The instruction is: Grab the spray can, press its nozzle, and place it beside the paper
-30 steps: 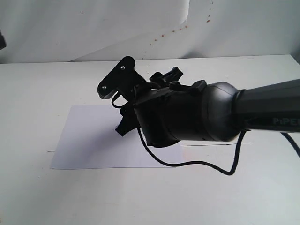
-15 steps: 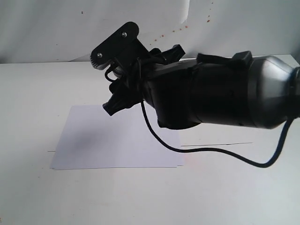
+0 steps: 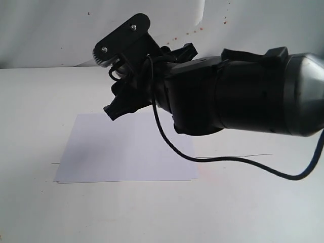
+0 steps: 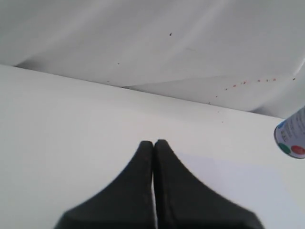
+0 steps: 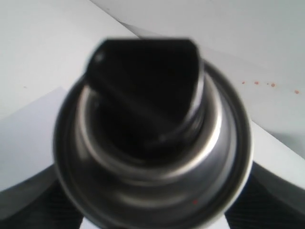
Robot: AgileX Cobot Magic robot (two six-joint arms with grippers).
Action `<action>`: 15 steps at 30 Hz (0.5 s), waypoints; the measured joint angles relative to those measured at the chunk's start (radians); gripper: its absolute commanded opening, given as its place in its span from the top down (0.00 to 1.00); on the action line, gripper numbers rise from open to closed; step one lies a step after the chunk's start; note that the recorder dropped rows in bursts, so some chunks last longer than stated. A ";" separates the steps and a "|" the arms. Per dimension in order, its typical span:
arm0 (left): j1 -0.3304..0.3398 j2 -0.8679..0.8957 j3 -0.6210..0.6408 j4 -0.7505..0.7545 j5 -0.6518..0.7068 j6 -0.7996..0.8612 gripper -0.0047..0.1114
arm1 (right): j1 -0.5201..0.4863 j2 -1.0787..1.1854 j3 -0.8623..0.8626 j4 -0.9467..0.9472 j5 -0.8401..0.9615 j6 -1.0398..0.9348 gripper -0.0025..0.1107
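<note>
Exterior view: the right arm [image 3: 243, 96] reaches in from the right and hangs above the far edge of the paper [image 3: 121, 157], which lies flat on the white desk [image 3: 40, 101]. A black cable [image 3: 223, 161] loops down from the arm toward the sheet. The arm's dark front end blocks the sight of its fingers and of anything between them, so their state cannot be told from here.

Left wrist view: the left fingers [image 4: 138, 191] are pressed together tip to tip, with nothing between them, and touch nothing on the desk beneath. At the far edge of this picture the bottom end of the spray can [image 4: 291, 138] shows, white with blue, green and red dots. It is well apart from these fingers. A pale bluish patch of the paper lies below it.

Right wrist view: the silver domed top of the spray can fills the picture, blurred from closeness. The black nozzle [image 5: 147, 95] stands in the middle of the dome with its slanted tip up. The right fingers [image 5: 28, 205] show as dark shapes on both sides of the can, set wide and clamped against its body. The paper and the desk lie behind and below the can.
</note>
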 measured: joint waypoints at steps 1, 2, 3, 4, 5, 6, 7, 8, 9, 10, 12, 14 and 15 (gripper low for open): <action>0.000 0.000 0.009 0.000 -0.007 0.000 0.96 | 0.000 0.000 0.000 0.000 0.002 0.002 0.98; 0.000 0.000 0.015 0.002 -0.026 0.000 0.96 | 0.000 0.000 0.000 0.000 0.006 0.002 0.98; 0.000 0.000 0.015 0.002 -0.029 0.000 0.96 | 0.000 0.000 0.000 0.000 0.009 0.002 0.98; 0.000 0.000 0.015 0.002 -0.034 0.000 0.96 | 0.000 0.000 0.000 0.000 0.011 0.002 0.98; 0.000 0.000 0.015 0.002 -0.038 -0.005 0.96 | 0.000 -0.002 0.000 0.000 0.015 0.002 0.98; 0.000 0.000 0.015 0.002 -0.046 -0.008 0.96 | 0.000 -0.004 0.000 0.000 0.015 0.002 0.98; 0.000 0.000 0.015 0.008 -0.061 -0.014 0.96 | 0.000 -0.009 0.000 0.000 0.015 0.002 0.98; 0.000 0.000 0.015 0.015 -0.065 -0.016 0.96 | 0.000 -0.013 0.000 0.000 0.015 0.002 0.98; 0.000 0.000 0.015 0.027 -0.062 -0.016 0.96 | 0.000 -0.023 0.000 0.000 0.015 0.002 0.98; 0.000 0.000 0.015 0.028 -0.055 -0.016 0.96 | 0.000 -0.027 0.000 0.000 0.015 0.002 0.98; 0.000 0.000 0.015 0.029 -0.035 -0.021 0.96 | 0.000 -0.040 0.000 0.000 0.015 0.002 0.98; -0.035 -0.019 0.015 0.029 -0.026 -0.026 0.96 | 0.000 -0.047 0.000 0.000 0.030 0.002 0.98; -0.062 -0.031 0.015 0.029 -0.026 -0.030 0.96 | 0.000 -0.050 0.000 0.000 0.040 0.002 0.98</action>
